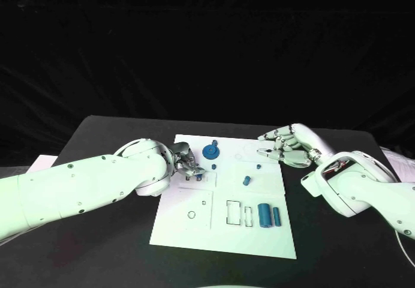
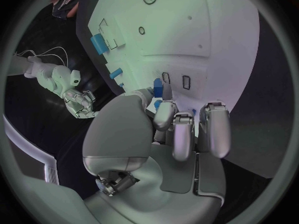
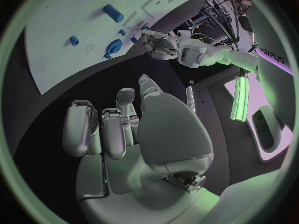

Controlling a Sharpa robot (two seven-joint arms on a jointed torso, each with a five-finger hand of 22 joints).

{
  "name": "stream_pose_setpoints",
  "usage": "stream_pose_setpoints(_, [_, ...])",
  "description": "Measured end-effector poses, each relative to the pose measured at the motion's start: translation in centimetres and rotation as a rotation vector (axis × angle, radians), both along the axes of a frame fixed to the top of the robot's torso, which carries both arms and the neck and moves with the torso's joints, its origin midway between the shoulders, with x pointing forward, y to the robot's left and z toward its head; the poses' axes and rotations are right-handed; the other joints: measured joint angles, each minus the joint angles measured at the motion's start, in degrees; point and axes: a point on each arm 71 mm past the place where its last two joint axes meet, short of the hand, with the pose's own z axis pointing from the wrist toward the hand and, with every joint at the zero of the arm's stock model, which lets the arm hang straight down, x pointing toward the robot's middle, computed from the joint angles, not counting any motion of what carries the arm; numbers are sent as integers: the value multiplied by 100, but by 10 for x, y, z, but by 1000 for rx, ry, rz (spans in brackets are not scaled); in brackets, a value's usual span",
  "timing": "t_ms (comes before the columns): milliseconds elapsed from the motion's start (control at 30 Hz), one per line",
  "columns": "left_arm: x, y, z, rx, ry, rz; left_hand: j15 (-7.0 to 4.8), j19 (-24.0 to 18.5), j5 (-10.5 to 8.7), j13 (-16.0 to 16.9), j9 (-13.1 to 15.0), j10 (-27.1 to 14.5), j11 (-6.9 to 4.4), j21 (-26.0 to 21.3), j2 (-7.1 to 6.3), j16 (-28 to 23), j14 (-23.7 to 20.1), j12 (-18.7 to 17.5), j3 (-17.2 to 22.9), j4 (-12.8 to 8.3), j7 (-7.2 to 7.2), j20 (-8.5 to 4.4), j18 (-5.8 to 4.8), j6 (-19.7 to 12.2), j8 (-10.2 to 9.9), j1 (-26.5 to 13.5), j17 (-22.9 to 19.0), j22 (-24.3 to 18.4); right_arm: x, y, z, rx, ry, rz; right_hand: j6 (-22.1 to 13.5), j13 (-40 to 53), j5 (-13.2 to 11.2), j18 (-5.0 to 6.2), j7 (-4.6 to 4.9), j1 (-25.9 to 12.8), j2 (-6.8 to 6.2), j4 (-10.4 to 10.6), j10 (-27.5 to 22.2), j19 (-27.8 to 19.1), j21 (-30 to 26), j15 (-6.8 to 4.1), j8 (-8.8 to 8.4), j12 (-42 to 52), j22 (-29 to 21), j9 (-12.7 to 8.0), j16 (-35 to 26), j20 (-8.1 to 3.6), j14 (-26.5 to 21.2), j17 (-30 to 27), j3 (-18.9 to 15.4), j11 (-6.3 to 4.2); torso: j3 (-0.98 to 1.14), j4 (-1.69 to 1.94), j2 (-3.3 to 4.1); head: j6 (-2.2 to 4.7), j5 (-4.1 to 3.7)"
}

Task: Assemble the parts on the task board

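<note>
Head view. Task board (image 1: 186, 225), a white plate, lies mid-counter (image 1: 104, 135) on the black surface. Left hand (image 1: 189, 164) sits over the board's 10 o'clock area, fingers drawn together around a small blue part (image 1: 198, 176) at the fingertips; it appears pinched, though the contact itself is partly hidden. Round blue gear-like part (image 1: 211, 151) just at 1 o'clock from that hand, near the board's far edge. Small blue peg (image 1: 246, 179) lies near the board's centre. Two blue cylinders, the larger (image 1: 264, 216) and the thinner (image 1: 277, 216), lie side by side toward 4 o'clock on the board, beside outlined slots. Right hand (image 1: 283, 146) hovers at the board's 1 o'clock corner, fingers curled loosely and apart, nothing in it.

Left wrist view. Left hand (image 2: 163, 139) with fingers (image 2: 182, 134) bent down toward the board (image 2: 218, 30); a blue part (image 2: 159, 88) sits just beyond the fingertips, against the thumb side. Large cylinder (image 2: 98, 43) and peg (image 2: 116, 73) lie further off on the board. Right hand (image 2: 77, 102) visible off the board's edge.

Right wrist view. Right hand (image 3: 134, 134) empty, fingers (image 3: 81, 129) half-curled over the dark counter (image 3: 69, 99). Board (image 3: 74, 15) beyond it carries the gear part (image 3: 113, 47), the peg (image 3: 74, 41) and a cylinder (image 3: 112, 13). Left hand (image 3: 152, 41) at the board's edge.
</note>
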Motion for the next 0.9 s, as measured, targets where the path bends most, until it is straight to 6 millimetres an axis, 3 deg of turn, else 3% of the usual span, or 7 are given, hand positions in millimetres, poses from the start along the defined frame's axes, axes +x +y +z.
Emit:
stream_pose_setpoints(367, [-3,-3,-1,2,-100,0,0,0,-10,41,15,38,2,0,-45,0,0,47,72,-40,2,0,0,16,5,-46,-1,-1,0,-1,0,0,1,-3,0,0,0,0,0,0,0,0,0,0,0,0,0,0,0,0,0,0,0,-1,0,0,4,0,6,12,-24])
stream_pose_setpoints(900, [1,-3,-9,66,-48,-10,0,0,-11,37,41,37,3,0,-79,0,0,62,160,-96,-2,0,0,40,2,-132,-1,-1,0,1,0,2,2,1,0,-8,0,0,0,0,0,0,0,0,0,0,0,0,0,0,0,0,0,-2,0,0,-3,8,7,-24,-36])
